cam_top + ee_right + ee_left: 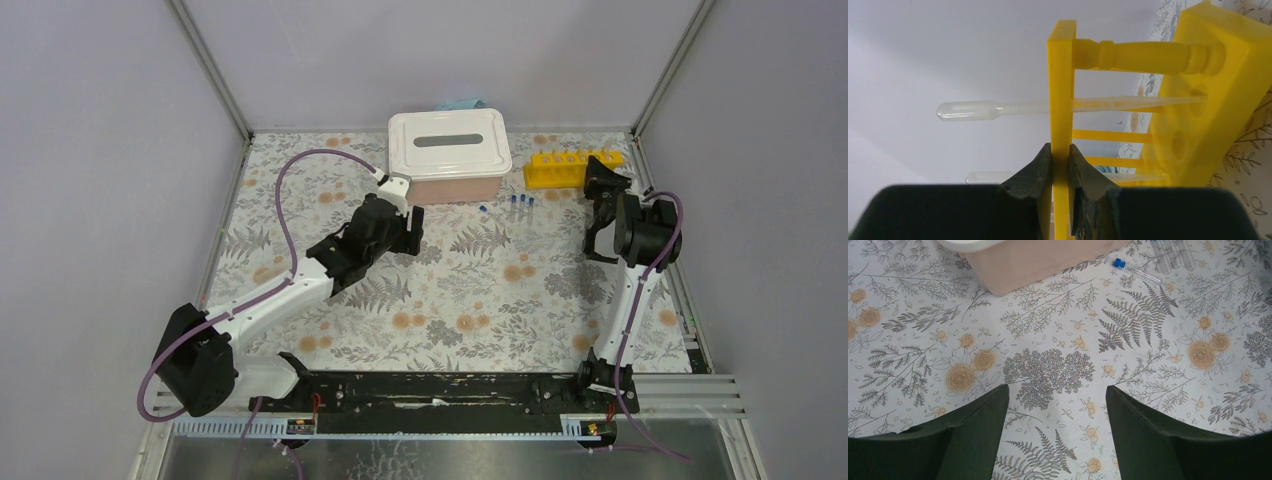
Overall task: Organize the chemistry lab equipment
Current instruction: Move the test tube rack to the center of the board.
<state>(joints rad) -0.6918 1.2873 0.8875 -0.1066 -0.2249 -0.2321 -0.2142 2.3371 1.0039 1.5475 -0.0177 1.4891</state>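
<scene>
Tabletop [450,300] — claw [1061,152] on rack [1228,75] (pipettes [998,108], maybe)

You have nothing to read here: no text, label, brand, number or sign is legible in any of the three views.
</scene>
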